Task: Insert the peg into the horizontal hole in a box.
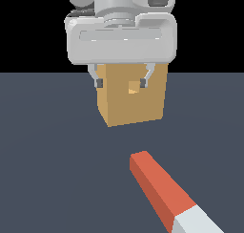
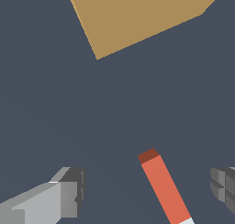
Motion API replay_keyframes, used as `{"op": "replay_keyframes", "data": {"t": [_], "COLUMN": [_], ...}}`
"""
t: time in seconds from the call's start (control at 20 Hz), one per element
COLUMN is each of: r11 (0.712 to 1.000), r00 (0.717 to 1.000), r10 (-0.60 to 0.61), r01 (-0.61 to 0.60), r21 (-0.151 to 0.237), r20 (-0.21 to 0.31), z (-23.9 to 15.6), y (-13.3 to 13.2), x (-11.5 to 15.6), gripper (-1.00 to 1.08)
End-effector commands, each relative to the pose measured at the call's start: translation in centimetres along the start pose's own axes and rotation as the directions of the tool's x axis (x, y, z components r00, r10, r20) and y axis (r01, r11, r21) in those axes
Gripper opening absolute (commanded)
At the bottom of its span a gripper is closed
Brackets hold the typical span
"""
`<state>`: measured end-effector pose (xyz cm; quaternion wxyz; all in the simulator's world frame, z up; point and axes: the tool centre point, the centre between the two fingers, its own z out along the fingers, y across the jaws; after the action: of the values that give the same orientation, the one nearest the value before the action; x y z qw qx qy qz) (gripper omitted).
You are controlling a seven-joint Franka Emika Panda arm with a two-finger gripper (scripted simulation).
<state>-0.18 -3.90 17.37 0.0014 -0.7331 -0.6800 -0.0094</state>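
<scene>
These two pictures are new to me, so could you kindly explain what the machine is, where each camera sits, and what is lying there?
It is a simulated robot arm ending in a two-fingered gripper. One picture comes from a camera standing off the arm; the other from a camera on the wrist, looking down between the fingers.

On the dark floor stands a tan box with a small square hole in the face that the outside camera sees. Nearer that camera lies the peg, a long bar, red at the end towards the box, white at the other. It is flat on the floor, apart from the box.

The gripper is open and holds nothing. It hangs above the floor; in the wrist view the peg lies between the fingers, nearer one of them.
</scene>
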Motion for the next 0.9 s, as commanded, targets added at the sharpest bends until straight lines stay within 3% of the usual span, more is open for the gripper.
{"op": "replay_keyframes", "data": {"t": [0.0,0.45,0.85], "r11": [1.000,1.000,0.994], "r00": [1.000,1.000,0.994], "r10": [0.000,-0.030,-0.108], "r01": [0.000,0.030,0.108], "r21": [0.000,0.001,0.004], "r20": [0.000,0.001,0.003], "z": [0.0,0.7,2.5], "y": [0.0,0.4,1.6], "x": [0.0,-1.4,-5.1], "gripper": [1.00,1.00,1.00]}}
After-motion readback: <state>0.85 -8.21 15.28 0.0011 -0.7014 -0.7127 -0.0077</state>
